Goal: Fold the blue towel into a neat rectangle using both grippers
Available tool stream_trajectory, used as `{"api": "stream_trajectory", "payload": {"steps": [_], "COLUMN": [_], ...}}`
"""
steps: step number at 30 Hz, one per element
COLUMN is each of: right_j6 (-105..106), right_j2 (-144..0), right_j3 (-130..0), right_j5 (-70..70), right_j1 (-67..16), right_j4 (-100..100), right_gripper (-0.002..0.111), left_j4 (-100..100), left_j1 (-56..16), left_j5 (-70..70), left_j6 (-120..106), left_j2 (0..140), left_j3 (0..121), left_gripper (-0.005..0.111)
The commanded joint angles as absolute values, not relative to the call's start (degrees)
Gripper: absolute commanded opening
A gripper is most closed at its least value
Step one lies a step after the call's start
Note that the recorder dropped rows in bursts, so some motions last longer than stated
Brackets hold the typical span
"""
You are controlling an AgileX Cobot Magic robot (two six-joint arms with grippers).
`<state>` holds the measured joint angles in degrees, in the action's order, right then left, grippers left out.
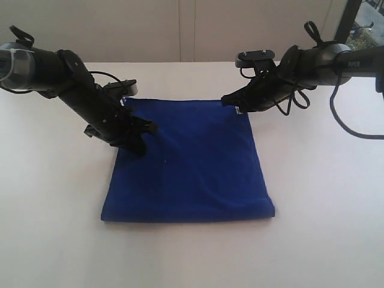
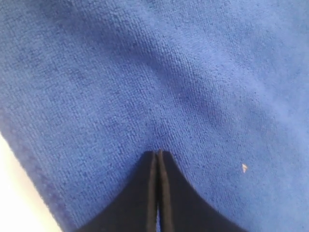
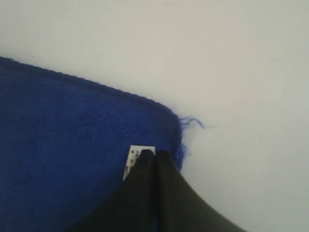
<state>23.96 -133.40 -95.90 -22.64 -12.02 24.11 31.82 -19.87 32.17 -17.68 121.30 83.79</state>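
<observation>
The blue towel (image 1: 189, 162) lies spread flat on the white table (image 1: 312, 198), its far edge narrower than its near edge in the exterior view.

The left gripper (image 1: 141, 144) rests on the towel's left margin, about midway along that side. In the left wrist view its fingers (image 2: 157, 153) are pressed together with only a hairline between them and the tips touch the pile. Whether any cloth is nipped between them cannot be told.

The right gripper (image 1: 228, 101) sits at the towel's far right corner. Its tips (image 3: 155, 153) are likewise closed tight, on or just over the white tag (image 3: 136, 155). A grip on cloth cannot be confirmed.

The left arm covers part of the left edge and crowds the far left corner. The tag is half hidden by the finger, and its print is illegible. The number of cloth layers cannot be made out.

A loose thread (image 3: 192, 121) trails from the far right corner. The hemmed edge (image 2: 29, 164) runs beside the left fingers. Bare table surrounds the towel on all sides, widest at the near side and right.
</observation>
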Motion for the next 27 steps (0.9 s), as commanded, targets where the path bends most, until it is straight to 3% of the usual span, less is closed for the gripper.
{"api": "stream_trajectory", "payload": {"steps": [1,19,27], "right_j6": [23.13,22.71,22.71], "right_j2": [-133.73,-128.34,-119.16], "right_j3": [-95.95,-95.95,-95.84], "right_j5": [-24.01,-25.83,-52.76], "right_j1": [-11.25,-10.21,-10.21], "right_j4": [20.48,20.97,20.73], "right_gripper": [0.000,0.000,0.000], "left_j4": [31.64,31.64,31.00], "left_j1": [-20.13,-20.13,-20.13], "left_j5": [33.11,32.67,35.20], "left_j6": [-17.95,-17.95,-18.47], "left_j2": [122.77,122.71,115.81], "left_j3": [83.39,83.39,83.49], "left_gripper": [0.000,0.000,0.000]}}
